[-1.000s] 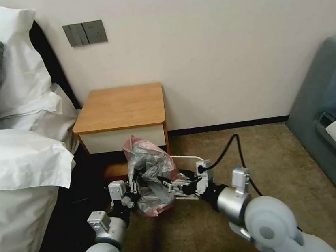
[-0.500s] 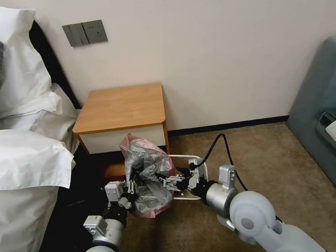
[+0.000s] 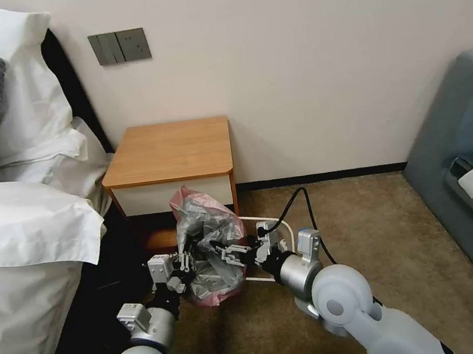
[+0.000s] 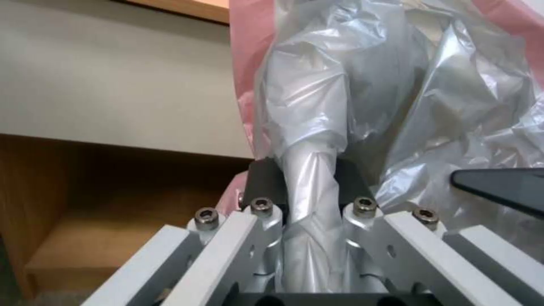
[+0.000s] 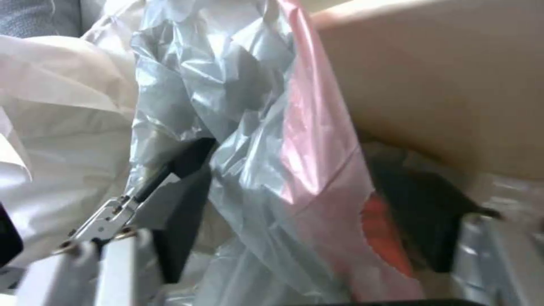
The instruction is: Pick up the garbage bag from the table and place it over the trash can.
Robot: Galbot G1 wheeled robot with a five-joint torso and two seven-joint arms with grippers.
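Left gripper (image 4: 310,199): its dark pads are closed on a twisted fold of the garbage bag (image 4: 397,97), which runs down between them. You have it low in front of the bedside table (image 3: 173,150), at the bag's left side in the head view (image 3: 185,262).

Right gripper (image 5: 317,221): its jaws stand apart, one dark pad on each side of the pink-and-grey film, and the film hangs loosely through the gap; nothing is pinched yet. In the head view it (image 3: 223,253) reaches into the bag's right side, opposite the left gripper.

Garbage bag (image 3: 210,243): thin, crinkled grey plastic with a translucent pink outer layer. It hangs bunched between your two grippers, above the carpet and clear of the table top. Judge it very light, limp and slippery: it will keep no shape of its own and will slide from a shallow grip. Take it at the pink rim (image 5: 317,140), with a gathered fold deep between the pads, and hold the two sides apart so the mouth opens.

Trash can (image 3: 268,248): the pale rim visible just behind the right gripper appears to be the bin; the bag hangs just beside it, not yet over it.
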